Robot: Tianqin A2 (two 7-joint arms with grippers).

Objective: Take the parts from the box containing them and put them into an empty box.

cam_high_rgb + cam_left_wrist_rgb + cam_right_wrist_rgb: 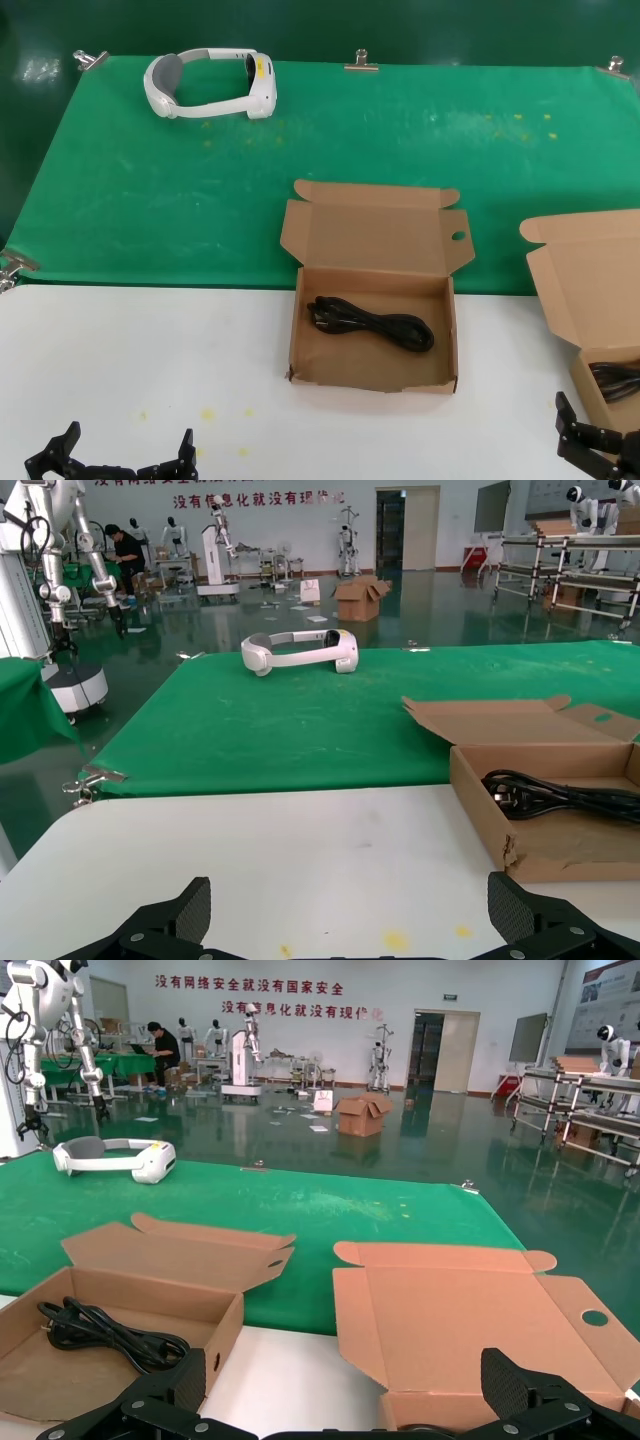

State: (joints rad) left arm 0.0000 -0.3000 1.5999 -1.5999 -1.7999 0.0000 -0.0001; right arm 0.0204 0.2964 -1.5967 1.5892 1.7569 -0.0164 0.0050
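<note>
Right gripper point(345, 1385) spread wide and empty; black cords point(612, 378) lie just ahead in right-hand box point(590, 290), probably light, limp and slippery, so pinch mid-bundle; left gripper point(128, 442) idle, wide.

This is a robotics lab or factory test hall. Beyond the green mat point(270, 720) clipped over the white worktable point(260, 860), a glossy green floor point(420, 1150) runs back to a white wall carrying red Chinese lettering point(250, 995). Humanoid robots on stands point(215, 550) line that wall, a person in black point(127, 555) works among them, an open cardboard carton point(362, 1115) sits on the floor, and metal racks point(570, 565) stand near the doorway point(405, 530).
</note>
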